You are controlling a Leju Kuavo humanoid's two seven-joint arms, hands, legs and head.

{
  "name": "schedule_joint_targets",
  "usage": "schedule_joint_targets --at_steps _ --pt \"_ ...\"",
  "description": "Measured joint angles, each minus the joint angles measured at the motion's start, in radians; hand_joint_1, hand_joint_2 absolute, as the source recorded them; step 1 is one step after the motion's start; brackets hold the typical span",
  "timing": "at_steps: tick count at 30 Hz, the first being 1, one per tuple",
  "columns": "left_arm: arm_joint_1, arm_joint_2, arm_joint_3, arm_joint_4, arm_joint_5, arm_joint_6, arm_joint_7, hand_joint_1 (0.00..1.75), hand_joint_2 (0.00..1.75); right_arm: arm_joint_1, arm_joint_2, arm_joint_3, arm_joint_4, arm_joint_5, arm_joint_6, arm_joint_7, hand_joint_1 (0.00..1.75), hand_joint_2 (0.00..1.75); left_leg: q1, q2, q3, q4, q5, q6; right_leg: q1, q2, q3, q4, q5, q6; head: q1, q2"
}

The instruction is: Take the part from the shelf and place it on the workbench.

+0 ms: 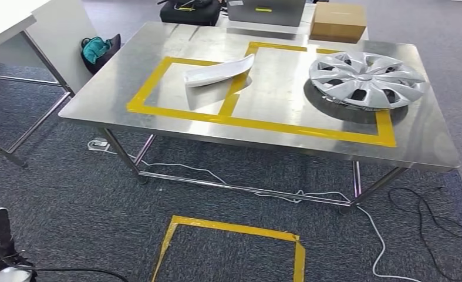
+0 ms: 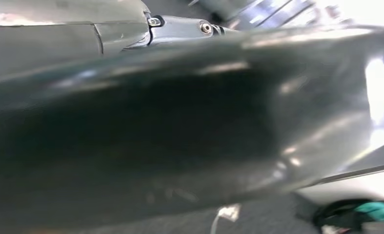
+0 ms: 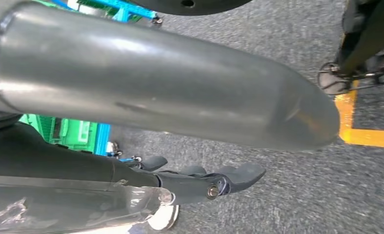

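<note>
Left hand: I see just a bit of grey finger hardware. A dark glossy curved body sits right up against the camera, blurred. It could be the part, but I cannot tell, nor whether the hand grips it.

Right hand: dark fingers stretched out fairly straight over grey carpet, thick grey thumb apart from them. A shiny silvery piece lies along the hand's underside; I cannot tell if it is held.

Further out, the stainless steel surface stands ahead, with a yellow taped square on the floor in front of it. A white curved plastic panel lies across the surface's yellow tape outline, and a silver wheel cover rests well apart from it.

My read: two parts delivered, robot facing the surface, and the approach and set-down are left if anything is carried.
</note>
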Motion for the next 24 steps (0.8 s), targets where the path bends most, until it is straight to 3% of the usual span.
schedule_joint_targets --at_steps 2,4,5,6,8,9,10,12,13,14,15,16,18,20,22,23,24 --pt "-0.007 0.002 0.03 0.038 0.07 -0.069 0.019 0.0 0.0 -0.003 0.0 -0.001 0.0 0.005 0.0 0.0 0.0 0.0 -0.005 -0.024 -0.023 0.001 0.022 -0.001 0.01 0.025 0.096 -0.115 0.049 -0.021 0.0 0.0" --pt "-0.021 0.012 0.084 0.12 0.117 -0.122 0.013 0.0 0.0 -0.006 0.0 -0.001 -0.001 0.015 0.001 0.0 0.0 0.0 -0.009 -0.042 -0.038 0.002 0.044 -0.007 0.013 0.065 0.194 -0.262 0.05 -0.036 -0.001 0.0" --pt "-0.027 0.02 0.116 0.173 0.121 -0.134 0.0 0.0 0.0 -0.007 0.0 -0.001 -0.001 0.02 0.001 0.0 0.0 0.0 -0.009 -0.05 -0.043 0.001 0.055 -0.011 0.014 0.078 0.216 -0.304 0.04 -0.039 0.0 0.0" --pt "-0.033 0.031 0.147 0.23 0.114 -0.138 -0.014 0.0 0.0 -0.008 0.0 -0.001 -0.001 0.025 0.002 -0.001 0.0 0.0 -0.009 -0.059 -0.047 -0.001 0.065 -0.016 0.015 0.075 0.222 -0.321 0.038 -0.039 0.0 0.0" --pt "-0.036 0.057 0.208 0.357 0.09 -0.135 -0.028 0.0 0.0 -0.011 0.003 -0.001 0.0 0.033 0.006 -0.001 0.0 0.0 -0.008 -0.065 -0.056 0.001 0.069 -0.026 0.012 0.054 0.206 -0.321 0.053 -0.047 0.004 0.0" --pt "-0.036 0.07 0.236 0.42 0.076 -0.129 -0.022 0.0 0.0 -0.011 0.004 -0.002 0.0 0.035 0.008 -0.001 0.0 0.0 -0.008 -0.051 -0.066 0.018 0.044 -0.032 0.009 0.042 0.197 -0.323 0.063 -0.053 0.002 0.0" --pt "-0.037 0.08 0.261 0.48 0.06 -0.119 -0.003 0.0 0.0 -0.011 0.005 -0.002 -0.001 0.037 0.009 -0.001 0.0 0.0 -0.007 -0.029 -0.08 0.054 0.0 -0.039 0.006 0.029 0.186 -0.324 0.074 -0.058 -0.001 0.0" --pt "-0.042 0.091 0.294 0.59 0.018 -0.105 0.098 0.0 0.0 -0.008 0.004 -0.005 -0.001 0.039 0.01 0.0 0.0 0.0 0.001 0.017 -0.119 0.184 -0.11 -0.055 0.005 0.0 0.165 -0.324 0.094 -0.06 -0.007 0.0" --pt "-0.044 0.092 0.301 0.641 -0.008 -0.104 0.168 0.0 0.0 -0.007 0.004 -0.006 -0.001 0.039 0.01 0.0 0.0 0.0 0.007 0.027 -0.133 0.252 -0.14 -0.062 0.004 -0.017 0.154 -0.323 0.102 -0.057 -0.008 0.0" --pt "-0.044 0.093 0.304 0.687 -0.035 -0.109 0.234 0.0 0.0 -0.007 0.004 -0.008 -0.001 0.038 0.01 0.001 0.0 0.0 0.013 0.032 -0.137 0.3 -0.145 -0.069 0.002 -0.034 0.143 -0.322 0.11 -0.053 -0.007 0.0" --pt "-0.043 0.091 0.304 0.729 -0.057 -0.119 0.284 0.0 0.0 -0.007 0.004 -0.008 -0.001 0.037 0.01 0.002 0.0 0.0 0.02 0.036 -0.124 0.315 -0.125 -0.076 0.0 -0.05 0.13 -0.32 0.117 -0.047 -0.007 0.0" --pt "-0.041 0.088 0.304 0.765 -0.072 -0.135 0.313 0.0 0.0 -0.008 0.004 -0.009 -0.001 0.036 0.011 0.002 0.0 0.0 0.026 0.042 -0.094 0.292 -0.095 -0.084 -0.003 -0.066 0.119 -0.318 0.124 -0.041 -0.007 0.0" --pt "-0.041 0.079 0.304 0.813 -0.081 -0.181 0.321 0.0 0.0 -0.013 0.004 -0.012 -0.002 0.029 0.014 0.002 0.0 0.0 0.039 0.083 0.014 0.163 -0.059 -0.098 -0.006 -0.095 0.1 -0.307 0.131 -0.027 -0.009 0.0" --pt "-0.048 0.076 0.31 0.839 -0.059 -0.253 0.287 0.0 0.0 -0.019 0.004 -0.022 -0.006 0.015 0.02 0.001 0.0 0.0 0.04 0.118 0.098 0.042 -0.079 -0.088 -0.005 -0.121 0.09 -0.291 0.134 -0.011 -0.01 0.0" --pt "-0.051 0.076 0.33 0.859 -0.01 -0.356 0.23 0.0 0.0 -0.027 0.004 -0.033 -0.01 -0.006 0.033 0.0 0.0 0.0 0.031 0.111 0.108 0.009 -0.098 -0.06 -0.009 -0.145 0.089 -0.283 0.14 0.003 -0.008 0.0" --pt "-0.048 0.076 0.344 0.865 0.018 -0.412 0.202 0.0 0.0 -0.031 0.004 -0.039 -0.011 -0.014 0.04 -0.001 0.0 0.0 0.03 0.103 0.102 0.01 -0.096 -0.048 -0.013 -0.139 0.087 -0.28 0.137 0.01 -0.008 0.0" --pt "-0.045 0.076 0.361 0.869 0.048 -0.475 0.171 0.0 0.0 -0.033 0.004 -0.043 -0.013 -0.022 0.046 -0.001 0.0 0.0 0.029 0.093 0.098 0.011 -0.092 -0.037 -0.017 -0.116 0.081 -0.266 0.123 0.016 -0.007 0.0"
